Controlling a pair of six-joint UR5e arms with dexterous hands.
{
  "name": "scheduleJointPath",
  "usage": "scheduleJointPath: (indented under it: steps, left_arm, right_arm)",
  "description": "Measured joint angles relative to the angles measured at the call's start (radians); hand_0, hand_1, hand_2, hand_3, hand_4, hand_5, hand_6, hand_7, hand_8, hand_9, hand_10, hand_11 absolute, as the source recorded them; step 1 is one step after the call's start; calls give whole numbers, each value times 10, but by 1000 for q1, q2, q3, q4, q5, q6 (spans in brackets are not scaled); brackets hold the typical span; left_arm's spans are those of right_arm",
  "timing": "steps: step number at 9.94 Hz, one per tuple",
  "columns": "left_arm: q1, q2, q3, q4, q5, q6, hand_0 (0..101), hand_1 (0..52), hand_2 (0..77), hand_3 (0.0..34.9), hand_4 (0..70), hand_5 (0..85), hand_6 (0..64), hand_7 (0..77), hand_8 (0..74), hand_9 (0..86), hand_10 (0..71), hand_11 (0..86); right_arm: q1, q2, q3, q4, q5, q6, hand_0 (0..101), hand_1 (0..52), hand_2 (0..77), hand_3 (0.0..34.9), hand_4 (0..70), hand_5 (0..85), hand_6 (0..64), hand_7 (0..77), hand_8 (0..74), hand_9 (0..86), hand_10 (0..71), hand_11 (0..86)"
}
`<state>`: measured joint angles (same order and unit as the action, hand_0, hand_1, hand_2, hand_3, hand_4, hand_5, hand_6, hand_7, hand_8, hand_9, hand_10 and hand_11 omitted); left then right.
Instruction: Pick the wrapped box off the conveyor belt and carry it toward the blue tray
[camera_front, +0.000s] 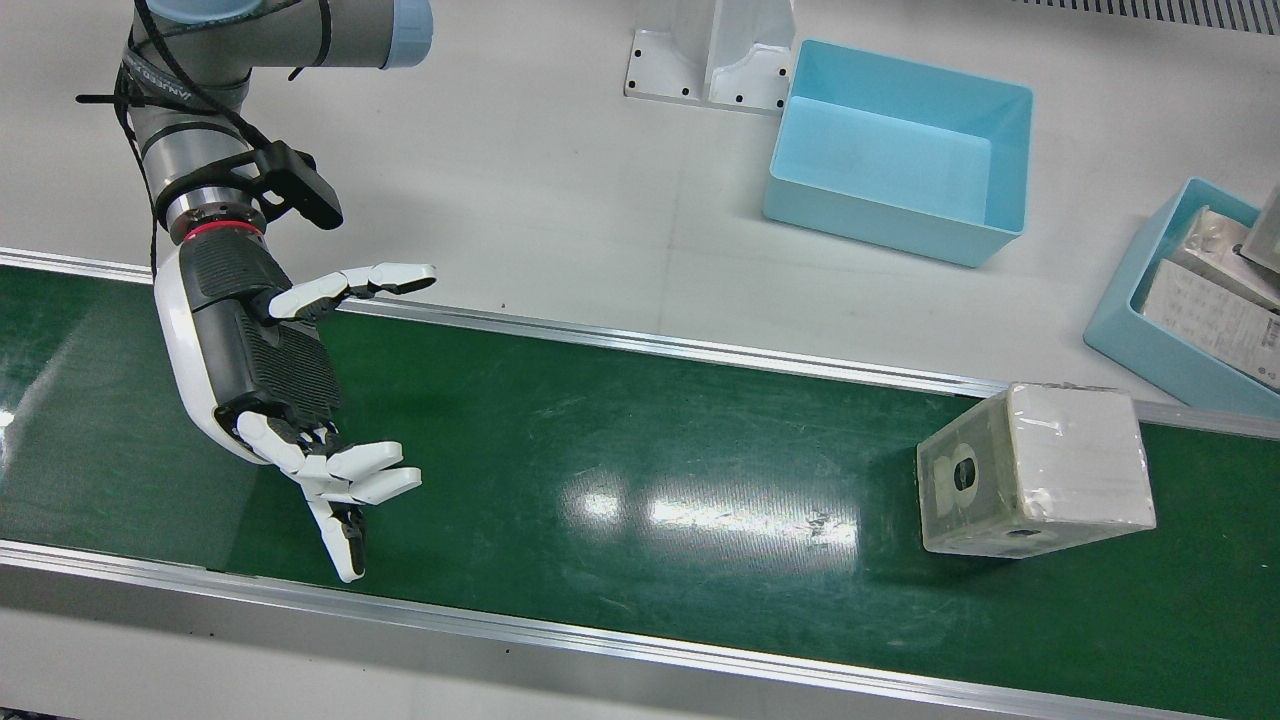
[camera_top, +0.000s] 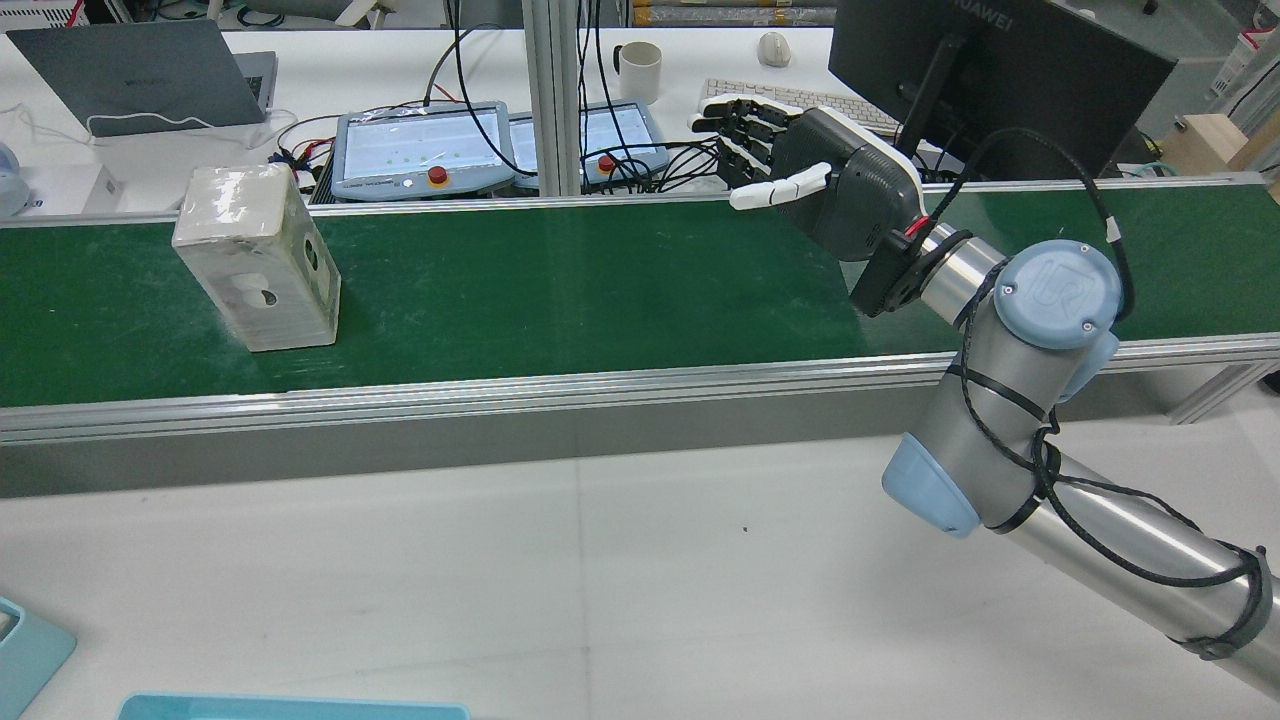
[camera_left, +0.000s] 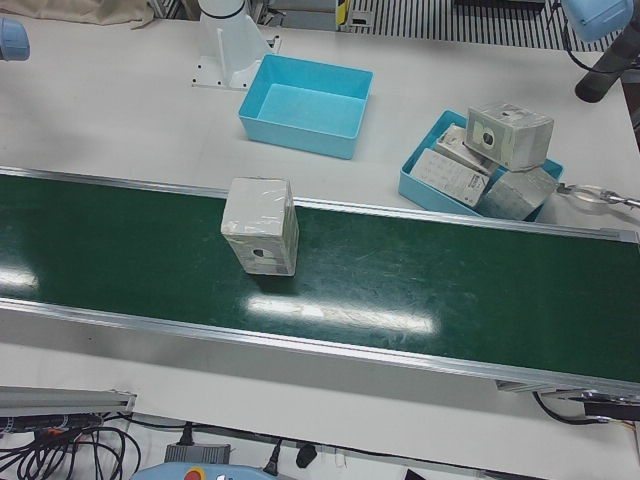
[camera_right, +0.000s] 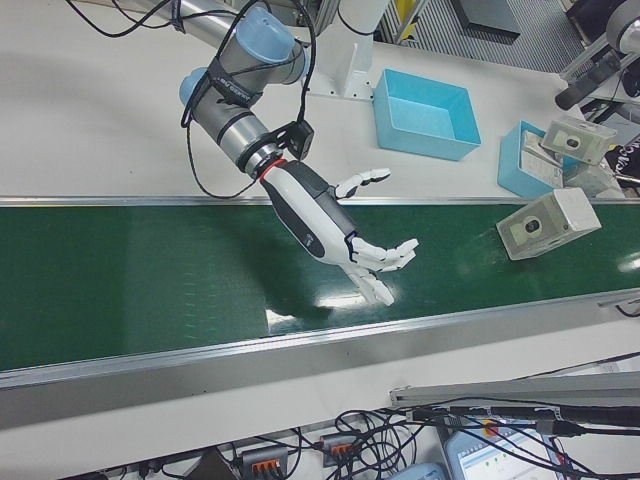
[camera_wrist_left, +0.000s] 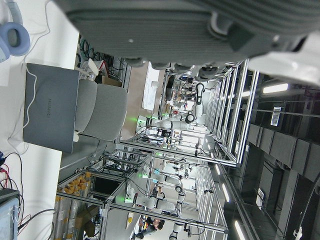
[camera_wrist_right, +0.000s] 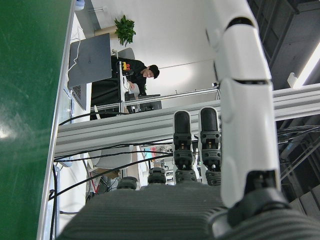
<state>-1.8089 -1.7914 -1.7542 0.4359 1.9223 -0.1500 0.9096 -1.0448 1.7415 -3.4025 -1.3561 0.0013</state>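
While one wrapped box (camera_front: 1035, 468) stands alone on the green conveyor belt (camera_front: 620, 470), two blue trays sit on the white table (camera_front: 560, 190) beyond it: an empty blue tray (camera_front: 900, 150) and a second tray (camera_left: 415, 185) holding four more boxes piled together. The wrapped box is a pale, off-white block under glossy clear film, with a dark round hole in one grey-beige face. In the front view it sits at the belt's right end, close to the far rail, just before the filled tray. The right hand (camera_front: 290, 400) hovers over the belt's left part, well apart from the box, fingers (camera_front: 375, 280) spread and holding nothing. The left hand (camera_wrist_left: 200, 30) shows its palm underside; its fingers are apart.
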Motion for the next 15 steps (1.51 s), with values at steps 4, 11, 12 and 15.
scheduleJointPath:
  steps: [4, 11, 12, 15]
  left_arm:
    - [0, 0, 0, 0, 0, 0, 0, 0, 11, 0, 0, 11, 0, 5, 5, 0, 5, 0]
    - [0, 0, 0, 0, 0, 0, 0, 0, 11, 0, 0, 11, 0, 5, 5, 0, 5, 0]
    - [0, 0, 0, 0, 0, 0, 0, 0, 5, 0, 0, 11, 0, 5, 5, 0, 5, 0]
    - [0, 0, 0, 0, 0, 0, 0, 0, 11, 0, 0, 11, 0, 5, 5, 0, 5, 0]
  right_arm:
    - [0, -5, 2, 0, 0, 2, 509, 158, 131, 52, 235, 284, 120, 295, 11, 60, 0, 16]
    - [-21, -6, -2, 0, 3, -7, 509, 169, 142, 63, 235, 284, 114, 295, 11, 60, 0, 16]
    - [-27, -5, -2, 0, 5, -14, 509, 169, 142, 64, 218, 284, 114, 295, 11, 60, 0, 16]
    - [-33, -5, -2, -19, 4, -39, 538, 240, 229, 18, 218, 256, 125, 311, 11, 60, 0, 16]
